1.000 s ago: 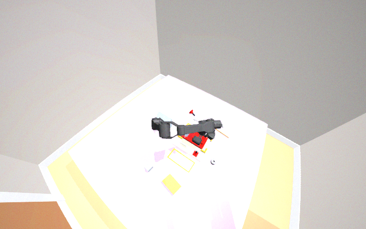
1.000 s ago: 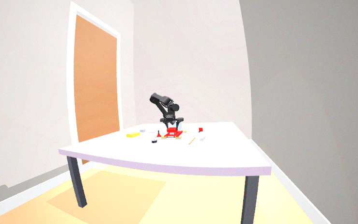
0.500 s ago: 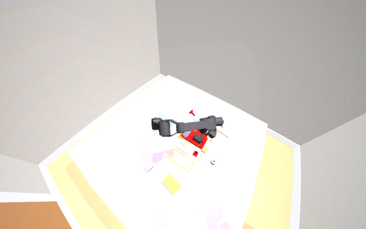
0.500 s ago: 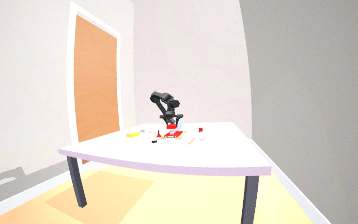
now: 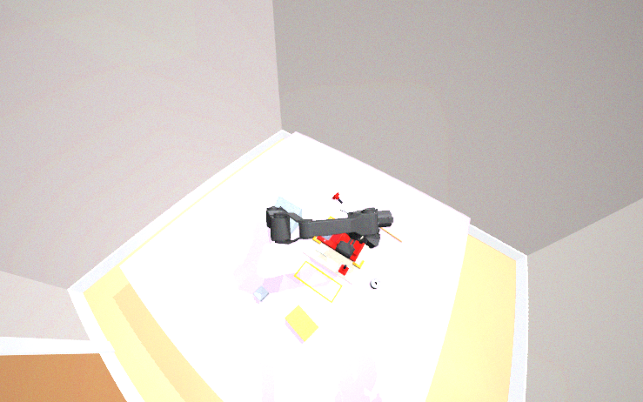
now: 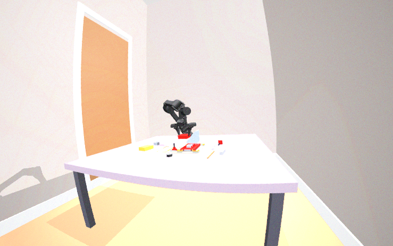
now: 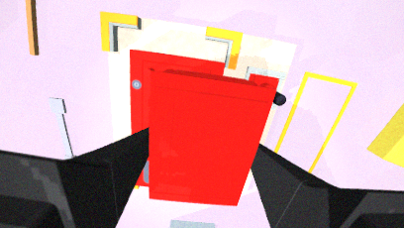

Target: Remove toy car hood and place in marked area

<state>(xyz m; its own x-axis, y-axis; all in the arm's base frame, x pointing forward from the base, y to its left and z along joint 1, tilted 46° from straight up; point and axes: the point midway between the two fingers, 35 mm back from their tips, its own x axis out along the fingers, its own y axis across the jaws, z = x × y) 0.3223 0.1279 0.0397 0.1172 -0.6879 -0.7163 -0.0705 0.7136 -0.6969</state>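
Observation:
My gripper is shut on the red hood, one finger on each side. The hood hangs in the air above the red toy car, with a gap between them in the exterior view. In the wrist view the hood covers much of the car. The car also shows beneath the arm in the top view, where I cannot make out the hood. The marked area is a yellow outline beside the car, with nothing inside it.
A red piece with a black stick stands between car and outline. A yellow block lies beyond the outline. A grey block, a small ring and an orange stick lie around.

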